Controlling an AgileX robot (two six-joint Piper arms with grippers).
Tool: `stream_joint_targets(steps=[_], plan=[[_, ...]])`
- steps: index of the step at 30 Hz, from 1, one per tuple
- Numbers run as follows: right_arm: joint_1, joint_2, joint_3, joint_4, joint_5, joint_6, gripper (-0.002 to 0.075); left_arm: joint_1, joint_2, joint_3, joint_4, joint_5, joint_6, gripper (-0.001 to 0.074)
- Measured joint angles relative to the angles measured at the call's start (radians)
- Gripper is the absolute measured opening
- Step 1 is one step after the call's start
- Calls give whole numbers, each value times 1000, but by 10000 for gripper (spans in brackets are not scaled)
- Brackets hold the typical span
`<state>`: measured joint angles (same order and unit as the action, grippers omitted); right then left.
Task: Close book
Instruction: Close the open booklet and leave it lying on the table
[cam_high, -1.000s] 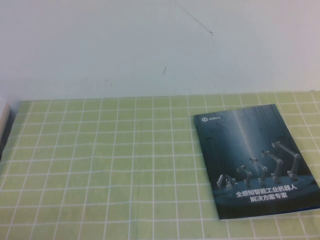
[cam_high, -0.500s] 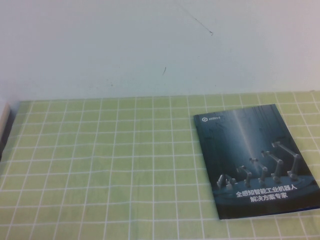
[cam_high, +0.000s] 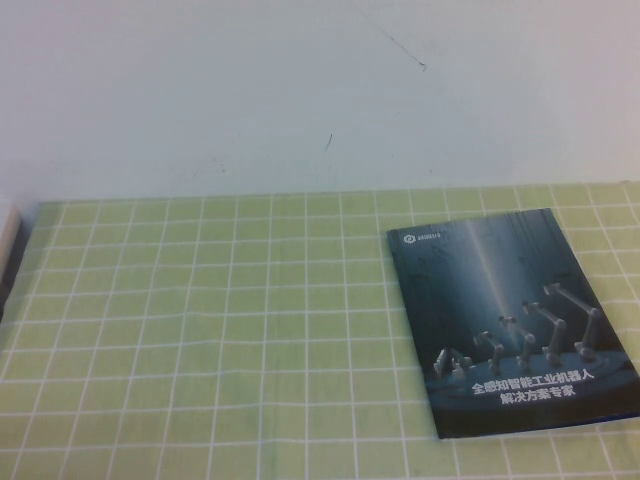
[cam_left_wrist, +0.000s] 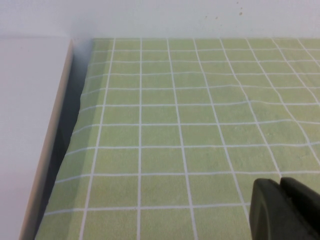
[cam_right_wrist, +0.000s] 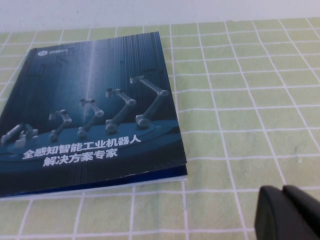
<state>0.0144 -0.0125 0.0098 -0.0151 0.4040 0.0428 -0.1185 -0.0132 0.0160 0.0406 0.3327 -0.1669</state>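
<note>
Book (cam_high: 510, 325) lies flat on the right of the green checked cloth (cam_high: 200, 330), toward the near edge. Its front cover faces up, with the spine on the left. The right wrist view shows the page block stacked under the cover with no leaf lifted (cam_right_wrist: 90, 115). Judgement: the book is already closed, so nothing of the task appears to be left.

Neither arm shows in the high view.
- Left gripper (cam_left_wrist: 281, 186): low over bare cloth at the left of the table, well apart from the book. Claw narrow, tips pressed together, holding nothing. A white slab (cam_left_wrist: 30, 125) runs along the cloth's left edge beside it. Placement reads as parked, since nothing within its reach needs handling.
- Right gripper (cam_right_wrist: 283, 192): near side, just off the book's near right corner and not touching it. Claw narrow, tips together, empty. It is probably held clear so the cover lies undisturbed.

A pale wall (cam_high: 300, 100) stands behind the far edge of the cloth.

Risk is low. A tip dragged across the near corner could lift the cover.
</note>
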Motion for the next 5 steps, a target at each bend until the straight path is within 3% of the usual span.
stream_joint_targets(steps=[5], plan=[[0, 0, 0, 0, 0, 0, -3, 0, 0, 0, 0, 0, 0, -1]])
